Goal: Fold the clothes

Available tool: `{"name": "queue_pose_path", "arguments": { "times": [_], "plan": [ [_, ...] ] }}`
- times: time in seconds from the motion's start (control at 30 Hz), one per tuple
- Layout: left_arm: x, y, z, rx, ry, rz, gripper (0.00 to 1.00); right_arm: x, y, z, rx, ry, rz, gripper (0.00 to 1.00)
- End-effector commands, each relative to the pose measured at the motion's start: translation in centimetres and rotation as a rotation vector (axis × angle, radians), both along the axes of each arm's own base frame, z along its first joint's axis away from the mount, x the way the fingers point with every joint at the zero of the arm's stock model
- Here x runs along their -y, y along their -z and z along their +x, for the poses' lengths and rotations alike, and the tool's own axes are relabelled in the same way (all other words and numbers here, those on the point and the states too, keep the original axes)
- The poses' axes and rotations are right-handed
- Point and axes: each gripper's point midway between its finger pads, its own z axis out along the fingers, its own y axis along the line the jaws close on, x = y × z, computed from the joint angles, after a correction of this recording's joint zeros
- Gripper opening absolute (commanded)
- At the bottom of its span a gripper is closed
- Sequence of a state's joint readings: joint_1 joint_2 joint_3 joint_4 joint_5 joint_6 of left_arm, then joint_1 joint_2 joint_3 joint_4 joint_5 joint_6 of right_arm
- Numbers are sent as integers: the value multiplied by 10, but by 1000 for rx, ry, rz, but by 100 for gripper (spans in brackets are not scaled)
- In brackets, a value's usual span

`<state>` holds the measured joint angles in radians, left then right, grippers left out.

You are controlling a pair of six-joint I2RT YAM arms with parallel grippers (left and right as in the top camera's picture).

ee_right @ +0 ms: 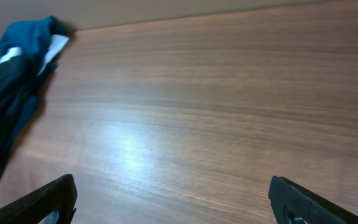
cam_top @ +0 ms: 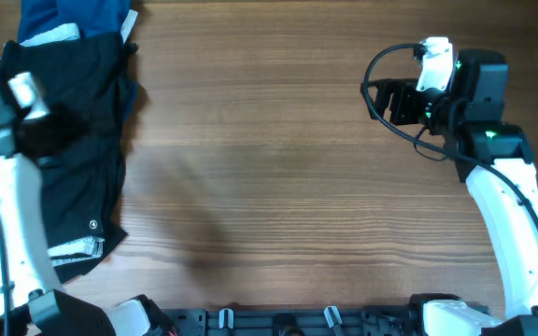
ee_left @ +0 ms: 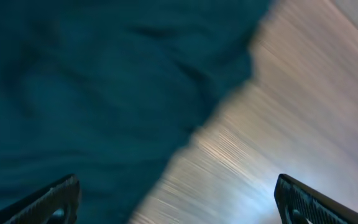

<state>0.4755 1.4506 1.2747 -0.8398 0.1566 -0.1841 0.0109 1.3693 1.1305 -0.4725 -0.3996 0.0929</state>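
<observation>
Clothes (cam_top: 82, 112) run lengthwise down left edge of desk (cam_top: 297, 187), under left claw (ee_left: 178, 190), spread; right claw (ee_right: 173, 190) distant, spread too.

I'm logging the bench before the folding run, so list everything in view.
black garment: one, black, spread along the table's left edge, under the left arm
blue garment: one, blue, far-left corner, partly beneath the black one
white fabric: two patches, white, at the far and near ends of the pile; cannot tell whether they are separate items
table: one, brown wood
left gripper: one, dark fingers, open, over the dark cloth's edge
right gripper: one, dark fingers, open, over bare wood on the right side
</observation>
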Motion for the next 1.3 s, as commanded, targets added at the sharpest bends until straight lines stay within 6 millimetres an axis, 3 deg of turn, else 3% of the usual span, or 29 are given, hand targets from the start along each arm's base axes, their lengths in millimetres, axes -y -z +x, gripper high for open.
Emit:
{"name": "queue_pose_path", "arguments": {
  "times": [0.0,0.1,0.17,0.43,0.6,0.73,0.8,0.97,1.03,1.27],
  "plan": [
    [-63,2,-29,-9,-166,18,100,-13,-11,-1,18,-54,54,100],
    [-108,12,-60,-37,-312,13,100,-13,-11,-1,17,-54,55,100],
    [-126,22,-73,-54,-370,-1,99,-13,-11,-1,16,-54,55,100],
    [-172,78,-89,-120,-468,-59,91,-13,-8,-3,2,-53,54,100],
    [-166,108,-79,-166,-271,-62,80,-11,-4,-4,2,-61,29,100],
    [-156,128,-79,-220,-213,-96,63,-10,-3,-3,6,-58,14,100],
    [-153,134,-80,-233,-210,-111,59,-8,-3,-3,7,-53,7,100],
    [-151,136,-81,-240,-213,-122,24,-8,-2,-3,10,-60,0,100],
    [-148,135,-77,-223,-204,-142,6,-8,-2,-3,8,-61,-1,100],
    [-118,119,-47,-76,-160,-294,4,-9,-5,-1,24,-61,0,100]
  ]
}}
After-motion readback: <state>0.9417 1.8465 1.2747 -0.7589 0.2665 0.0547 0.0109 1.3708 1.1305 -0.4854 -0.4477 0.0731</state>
